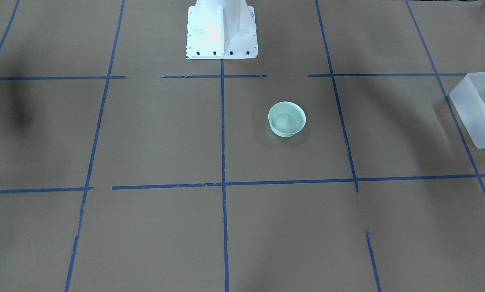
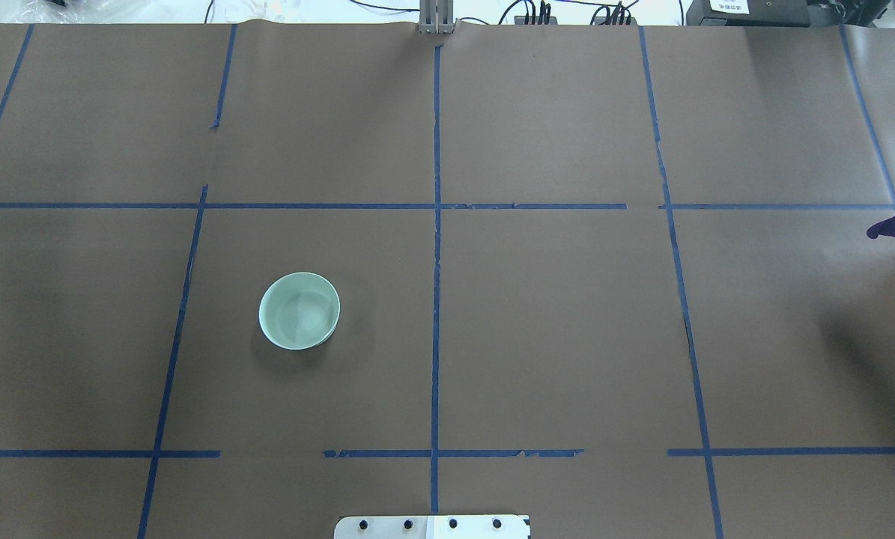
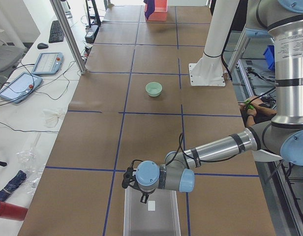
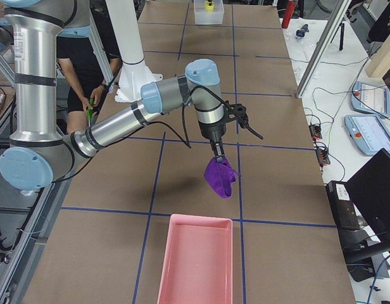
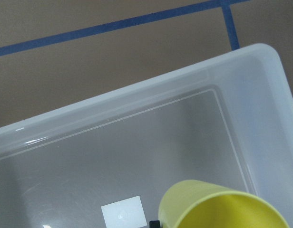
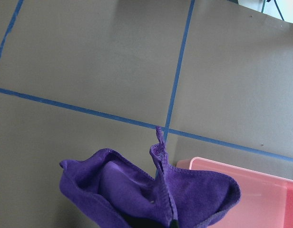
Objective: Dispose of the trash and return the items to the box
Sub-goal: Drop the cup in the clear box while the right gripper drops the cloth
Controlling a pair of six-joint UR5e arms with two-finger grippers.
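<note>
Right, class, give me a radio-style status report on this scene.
Left gripper holds yellow cup over box. Right gripper holds purple cloth near pink bin. Mint bowl alone mid-table. Nothing seen in its way.

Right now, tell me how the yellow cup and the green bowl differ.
Colour: the yellow cup is bright yellow, the green bowl pale mint. Place: the cup is over the box; the bowl sits on the table, far from it. Pose: the cup is tilted, the bowl upright. Both are round, open vessels.

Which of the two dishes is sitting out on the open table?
The mint-green bowl, standing alone in the open; the yellow cup is over the translucent box.
</note>
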